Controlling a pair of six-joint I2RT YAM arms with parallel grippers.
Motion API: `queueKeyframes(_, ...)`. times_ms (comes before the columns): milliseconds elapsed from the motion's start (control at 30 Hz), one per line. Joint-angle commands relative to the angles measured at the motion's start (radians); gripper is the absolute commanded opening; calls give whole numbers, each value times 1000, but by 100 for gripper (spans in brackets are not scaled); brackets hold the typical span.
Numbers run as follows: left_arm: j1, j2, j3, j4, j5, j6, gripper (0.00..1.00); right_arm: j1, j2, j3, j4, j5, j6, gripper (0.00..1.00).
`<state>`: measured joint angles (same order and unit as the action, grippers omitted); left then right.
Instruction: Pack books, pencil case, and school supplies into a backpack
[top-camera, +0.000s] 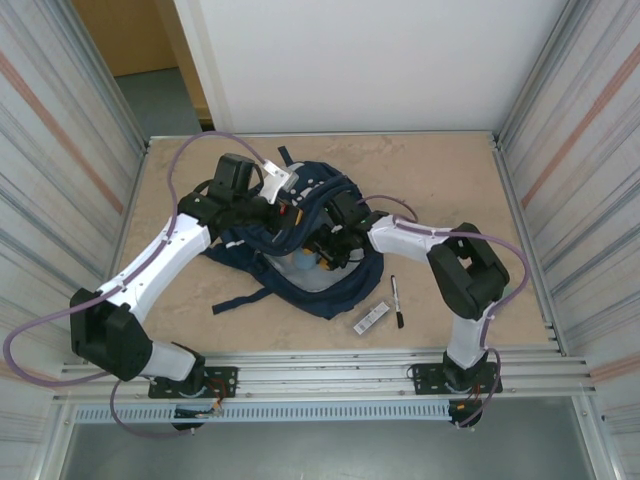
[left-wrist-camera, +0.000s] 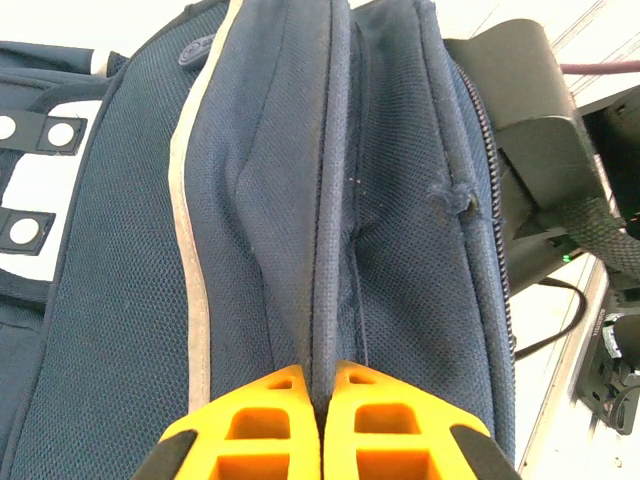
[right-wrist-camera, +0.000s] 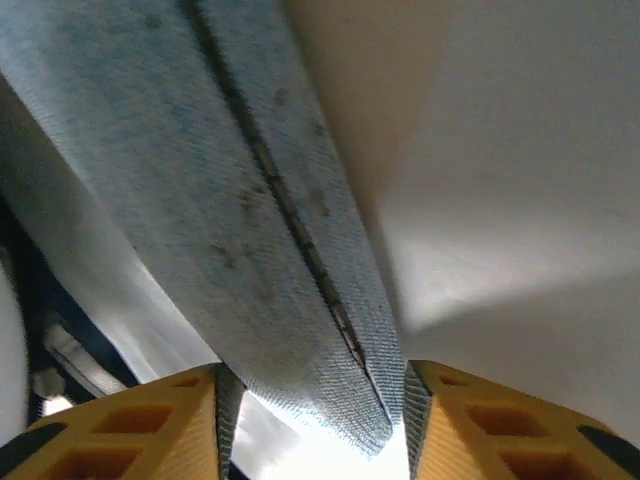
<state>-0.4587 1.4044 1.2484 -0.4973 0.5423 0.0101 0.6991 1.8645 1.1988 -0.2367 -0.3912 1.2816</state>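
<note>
The navy backpack (top-camera: 245, 250) lies at the table's middle, its mouth held up. My left gripper (top-camera: 290, 215) is shut on a fold of the backpack's (left-wrist-camera: 110, 300) edge fabric, which runs up between the yellow fingers (left-wrist-camera: 270, 410). My right gripper (top-camera: 328, 248) reaches into the opening from the right. In the right wrist view the pale grey-blue pencil case (right-wrist-camera: 230, 200) hangs with its rounded end between that gripper's (right-wrist-camera: 312, 385) pads, touching both. A black pen (top-camera: 397, 300) and a white-and-black bar (top-camera: 370, 318) lie on the table to the backpack's right. The books are hidden.
A dark strap (top-camera: 240, 298) trails from the backpack toward the front left. Metal walls close in the table on both sides, and a rail runs along the near edge. Bare tabletop (top-camera: 450, 190) lies at the back right.
</note>
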Motion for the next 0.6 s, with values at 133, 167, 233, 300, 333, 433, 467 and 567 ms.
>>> queueKeyframes(133, 2, -61, 10, 111, 58, -7, 0, 31, 88, 140, 103, 5, 68, 34)
queueKeyframes(167, 2, -64, 8, 110, 58, -6, 0, 35, 94, 154, 99, 12, 74, 34)
queueKeyframes(233, 2, -69, 5, 111, 57, -2, 0, 36, 120, 175, 126, 25, 97, 34)
queueKeyframes(300, 2, -72, -4, 120, 54, -7, 0, 35, 169, 209, 174, 39, 105, 33)
queueKeyframes(333, 2, -72, -8, 126, 55, -10, 0, 32, 196, 231, 176, 47, 110, 33)
queueKeyframes(433, 2, -73, -20, 141, 70, -20, 0, 28, 255, 253, 283, 70, 115, 31)
queueKeyframes(467, 2, -77, -26, 144, 73, -21, 0, 28, 266, 255, 324, 72, 123, 31)
queueKeyframes(567, 2, -96, -54, 157, 53, -10, 0, 25, 276, 258, 450, 10, 152, 34)
